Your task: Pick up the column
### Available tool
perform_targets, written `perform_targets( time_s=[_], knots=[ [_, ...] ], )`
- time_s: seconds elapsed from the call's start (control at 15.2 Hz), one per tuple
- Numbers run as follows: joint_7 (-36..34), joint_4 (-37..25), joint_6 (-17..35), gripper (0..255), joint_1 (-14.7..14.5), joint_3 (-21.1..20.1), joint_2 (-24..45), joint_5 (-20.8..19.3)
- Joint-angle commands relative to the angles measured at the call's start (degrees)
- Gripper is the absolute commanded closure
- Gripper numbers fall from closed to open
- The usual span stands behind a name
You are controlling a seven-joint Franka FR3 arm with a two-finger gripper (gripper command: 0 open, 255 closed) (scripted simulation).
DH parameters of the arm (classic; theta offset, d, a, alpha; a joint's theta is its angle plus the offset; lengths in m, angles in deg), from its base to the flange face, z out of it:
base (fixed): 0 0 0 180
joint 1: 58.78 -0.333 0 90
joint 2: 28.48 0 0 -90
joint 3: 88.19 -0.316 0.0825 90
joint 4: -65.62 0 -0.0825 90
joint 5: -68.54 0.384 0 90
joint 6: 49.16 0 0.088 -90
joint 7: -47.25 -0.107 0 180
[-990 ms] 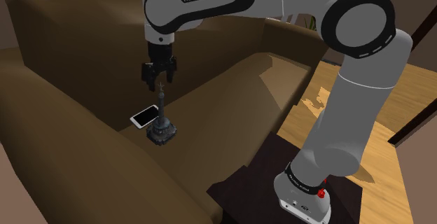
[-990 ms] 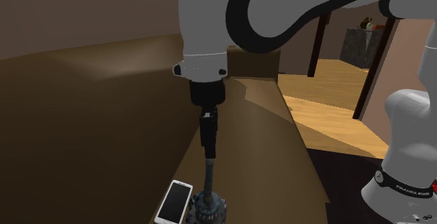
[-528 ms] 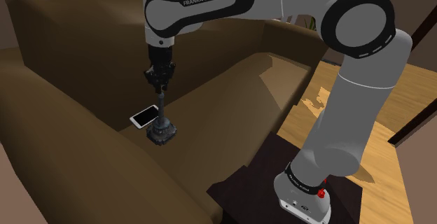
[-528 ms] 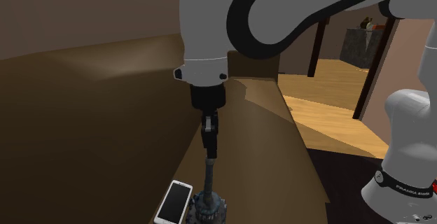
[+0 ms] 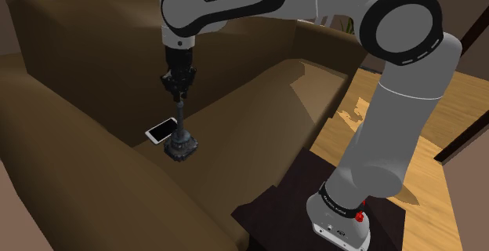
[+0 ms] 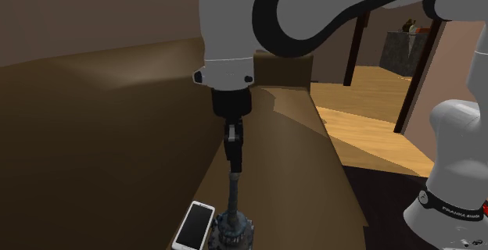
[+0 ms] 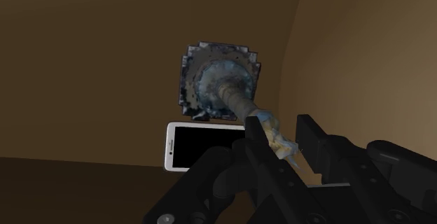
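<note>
**As the end effector (image 5: 178, 92) clasps the column (image 5: 179, 124): a top-down grasp on the sofa (image 5: 258, 104)**

Because the column is a slender shaft on a broad, ornate dark base, standing upright on the brown sofa seat, we find the arm reaching straight down over it. The two black fingers are closed on its pale upper end, and in the wrist view they pinch that tip from either side. A white phone (image 5: 161, 130) with a dark screen lies flat just beside the base, on the shoulder view's left. A grip high on the shaft keeps the fingers well clear of it. We cannot tell whether the base rests on the cushion or hangs just above it. We judge that a straight vertical lift remains, and that so high a hold may let the heavy base swing.
</note>
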Motion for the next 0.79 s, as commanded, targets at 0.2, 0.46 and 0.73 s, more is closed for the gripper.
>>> perform_targets(
  time_s=[0.2, 0.46, 0.73],
  knots=[
    [-0.23, -2.76, -3.49, 255, 0.04, 0.0, -0.77, 0.03],
    [-0.46, -5.48, -6.47, 255, 0.06, -0.01, -1.04, 0.02],
    [-0.71, -8.47, -9.51, 255, 0.06, -0.02, -1.11, -0.02]
  ],
)
